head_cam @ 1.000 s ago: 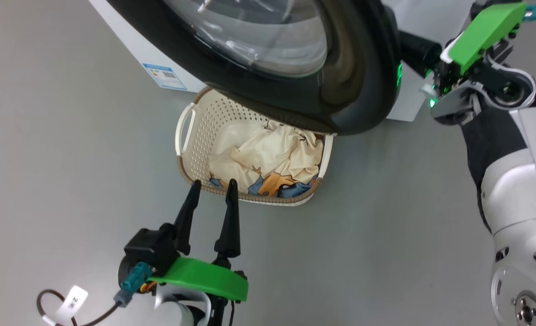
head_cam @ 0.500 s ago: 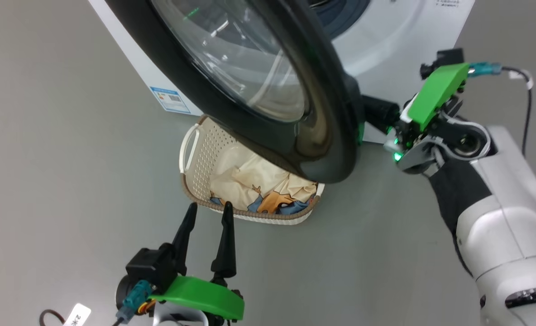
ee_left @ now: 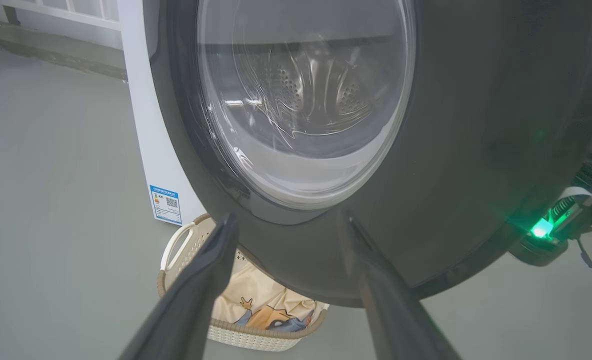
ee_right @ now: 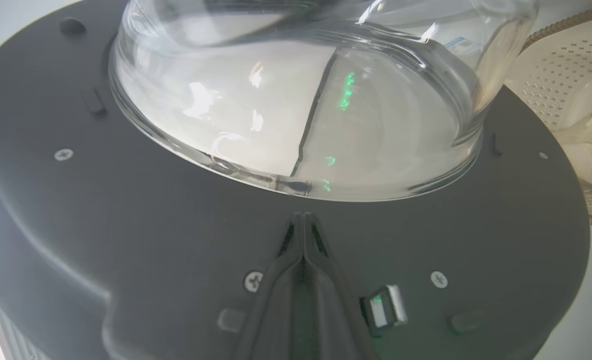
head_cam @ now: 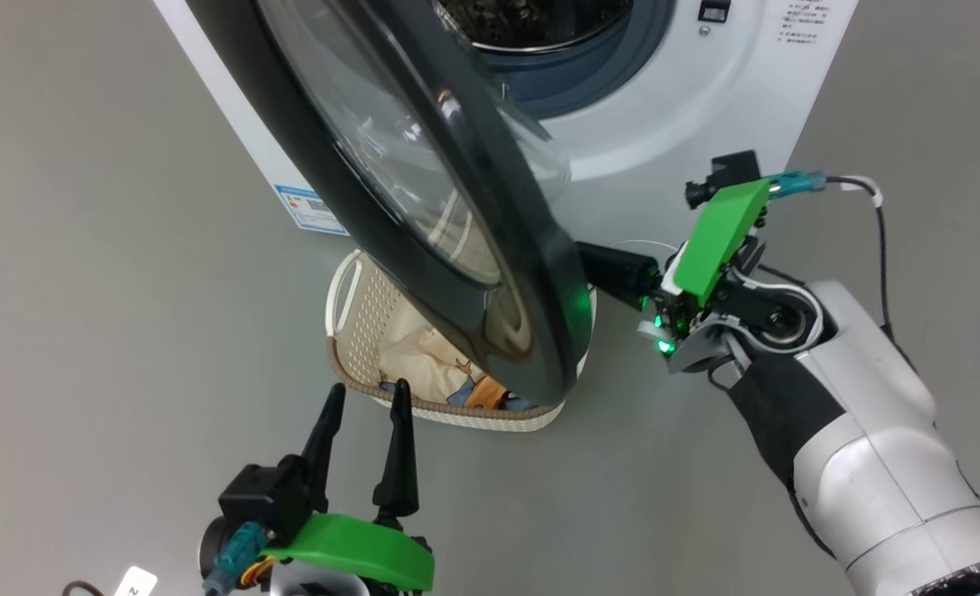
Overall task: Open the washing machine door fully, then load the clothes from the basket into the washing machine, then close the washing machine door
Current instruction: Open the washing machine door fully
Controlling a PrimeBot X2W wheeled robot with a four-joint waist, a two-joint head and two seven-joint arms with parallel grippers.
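In the head view the large round black-rimmed glass door [head_cam: 540, 331] runs off the upper edge and hides the right half of the small cream perforated plastic basket [head_cam: 364, 314] and most of the cream printed clothes [head_cam: 411, 364]. Print on the small blue label sticker [head_cam: 312, 207] is too small to read.

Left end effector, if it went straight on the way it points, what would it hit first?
Likely the door, on its black rim just under the glass: the left wrist view has it dead ahead of the left end effector. The basket sits lower, though depth is hard to judge.
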